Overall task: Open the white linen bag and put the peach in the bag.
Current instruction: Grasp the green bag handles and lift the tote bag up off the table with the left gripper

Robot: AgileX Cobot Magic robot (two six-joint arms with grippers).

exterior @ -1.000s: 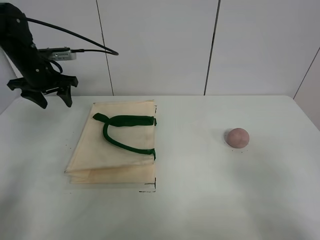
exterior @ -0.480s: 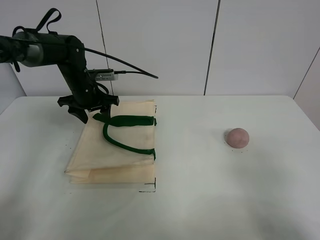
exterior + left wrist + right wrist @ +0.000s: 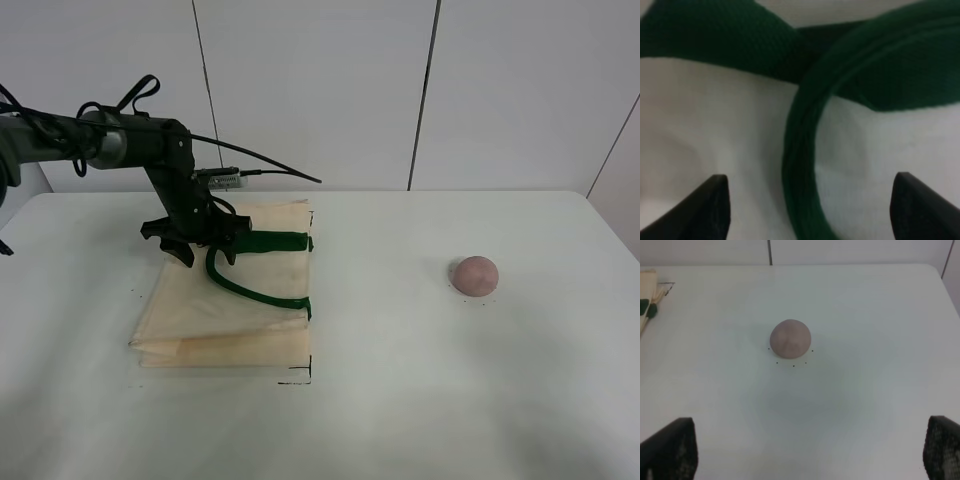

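From the high camera, the white linen bag [image 3: 225, 305] lies flat on the table [image 3: 400, 400], left of centre. The left gripper [image 3: 207, 252] stands over its green handle [image 3: 270, 241], jaws spread. The peach [image 3: 474, 275] sits well apart to the right.

The left wrist camera shows spread fingertips [image 3: 715, 202] either side of the handle loop [image 3: 800, 165].

The right wrist camera shows the right gripper [image 3: 805, 450] wide open, with the peach [image 3: 790, 338] on bare table beyond it.

Bag [image 3: 220, 312] left on table [image 3: 400, 385]; peach [image 3: 474, 275] well apart, right.
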